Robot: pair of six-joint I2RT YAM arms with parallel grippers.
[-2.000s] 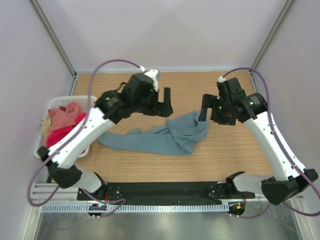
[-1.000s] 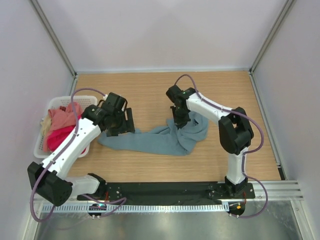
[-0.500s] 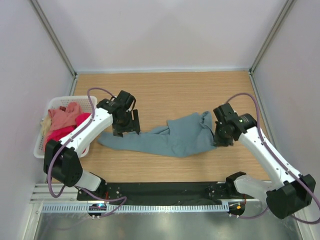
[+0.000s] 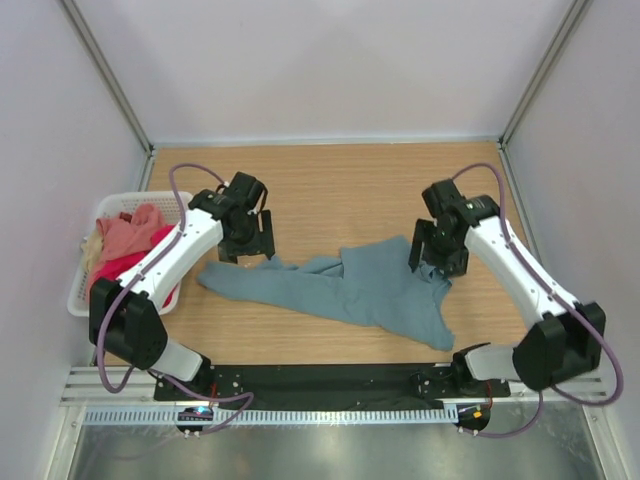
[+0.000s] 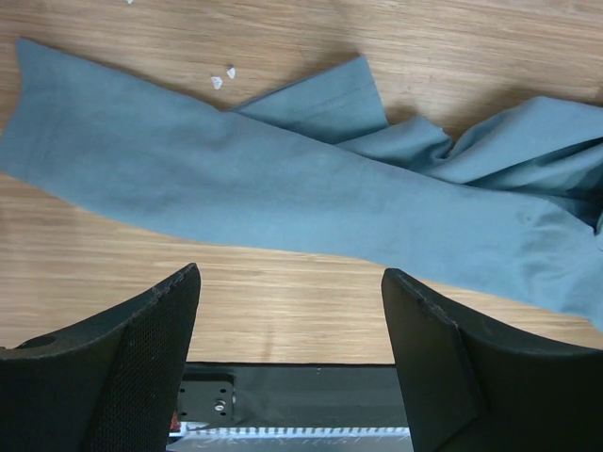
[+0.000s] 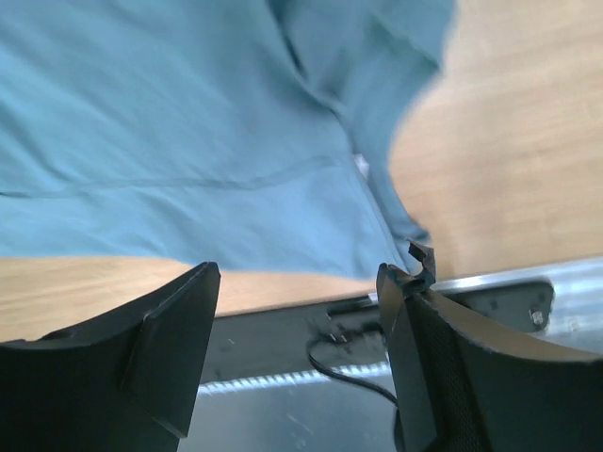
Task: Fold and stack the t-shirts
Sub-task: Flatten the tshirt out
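Hanging released, its two fingers spread wide with nothing between them, the left hand (image 4: 247, 243) sits above the wooden surface (image 4: 340, 180), close to the left end of the grey-teal t-shirt (image 4: 340, 290) and clear of the cloth. In the left wrist view the shirt runs as a long flat band across the wood beyond the fingertips. It bunches into folds toward the right, and a few small white specks (image 5: 221, 77) lie on the wood just past its far edge.

The right hand (image 4: 432, 255) is also released, its fingers parted and gripping nothing. It hovers over the shirt's far right corner. In the right wrist view the cloth lies smooth beyond the fingertips with a seam line across it, and whether the fingertips touch the fabric cannot be told.

The grey-teal t-shirt lies unfolded in the middle of the surface, between the two hands. It is narrow at its left end and widens to a broad flap that reaches toward the near right.

Well to the left, at the surface's edge, stands a white slotted basket (image 4: 80, 292). It holds the salmon pink t-shirt (image 4: 125, 235), the crimson-pink t-shirt (image 4: 115, 270) and a bit of the cream t-shirt (image 4: 90, 248), heaped together and crumpled.
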